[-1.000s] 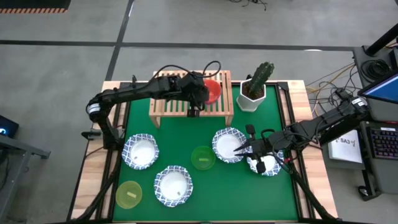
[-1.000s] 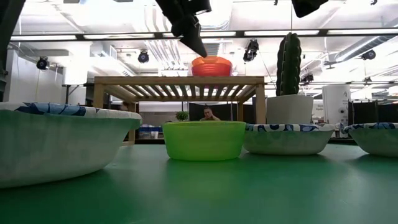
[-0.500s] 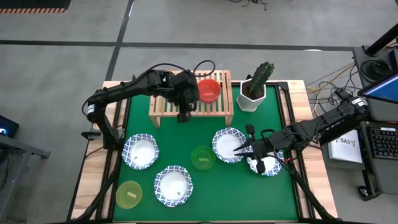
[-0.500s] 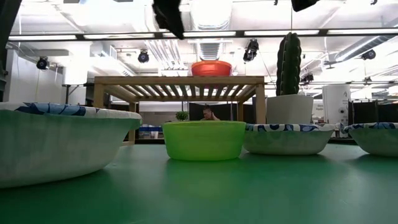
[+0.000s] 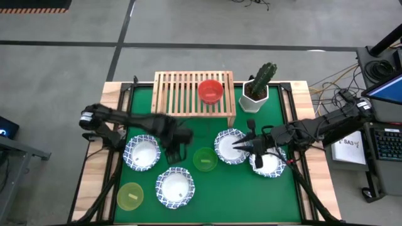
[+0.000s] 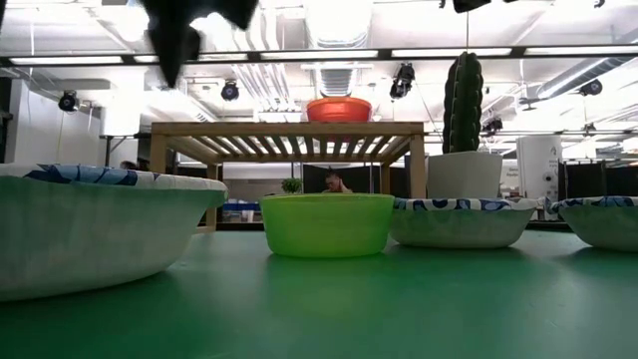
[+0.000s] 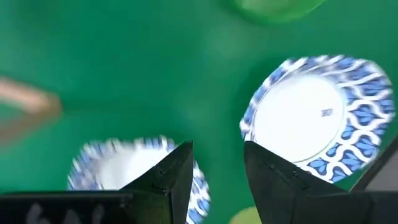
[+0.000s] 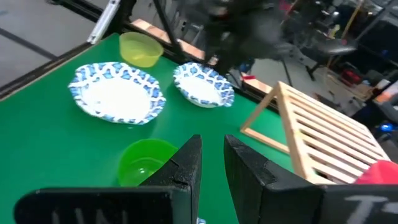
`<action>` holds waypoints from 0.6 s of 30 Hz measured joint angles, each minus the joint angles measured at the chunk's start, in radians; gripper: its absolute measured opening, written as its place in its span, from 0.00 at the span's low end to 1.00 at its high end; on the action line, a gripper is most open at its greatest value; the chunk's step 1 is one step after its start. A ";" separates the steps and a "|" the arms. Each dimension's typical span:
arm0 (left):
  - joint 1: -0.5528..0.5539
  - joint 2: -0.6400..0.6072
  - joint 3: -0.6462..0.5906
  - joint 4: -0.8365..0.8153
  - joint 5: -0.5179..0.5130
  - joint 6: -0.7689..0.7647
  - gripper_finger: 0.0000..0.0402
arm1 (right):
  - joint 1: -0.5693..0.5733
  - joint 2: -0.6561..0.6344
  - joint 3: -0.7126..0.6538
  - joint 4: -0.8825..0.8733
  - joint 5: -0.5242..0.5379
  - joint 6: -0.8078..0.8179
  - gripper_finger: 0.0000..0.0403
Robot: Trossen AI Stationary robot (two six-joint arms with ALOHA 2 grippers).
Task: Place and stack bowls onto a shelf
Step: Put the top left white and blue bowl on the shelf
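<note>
shelf: light-wood slatted rack [image 5: 188, 94] sitting at upper centre of the high view, on the back of the green table [image 5: 188, 125]
red bowl: [image 5: 210, 91] resting on the shelf's right part, alone, nothing stacked on it
left gripper: [image 5: 173, 154] hovering over bare green mat at centre-left of the high view, between the shelf and the front bowls; fingers [image 7: 177, 177] standing apart with a clear gap, pinching nothing
right gripper: [image 5: 237, 144] reaching in from the right, tips sitting over the white bowl right of centre; fingers [image 8: 186, 165] showing a narrow gap, nothing seen between them
white bowls: blue-rimmed, four on the mat; one at centre-left [image 5: 142, 153], one at lower centre [image 5: 174, 187], one right of centre [image 5: 227, 147], one partly under the right arm [image 5: 269, 166]
green bowl: [image 5: 205, 159] sitting at centre, between the left gripper and the right-of-centre white bowl
yellow-green bowl: [image 5: 130, 196] sitting at lower left, near the table edge
cactus pot: white hexagonal pot [image 5: 254, 98] standing just right of the shelf, upright
</note>
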 joint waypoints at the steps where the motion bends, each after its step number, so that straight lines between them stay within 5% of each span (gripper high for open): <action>1: -0.021 -0.008 -0.031 0.000 0.003 -0.059 0.31 | -0.010 0.000 0.000 0.005 0.000 -0.005 0.15; 12: -0.195 -0.083 -0.320 0.081 -0.030 -0.644 0.45 | -0.096 0.000 0.005 0.044 -0.113 -0.053 0.15; 18: -0.250 -0.083 -0.432 0.226 -0.027 -0.728 0.50 | -0.104 0.000 0.005 0.049 -0.114 -0.056 0.15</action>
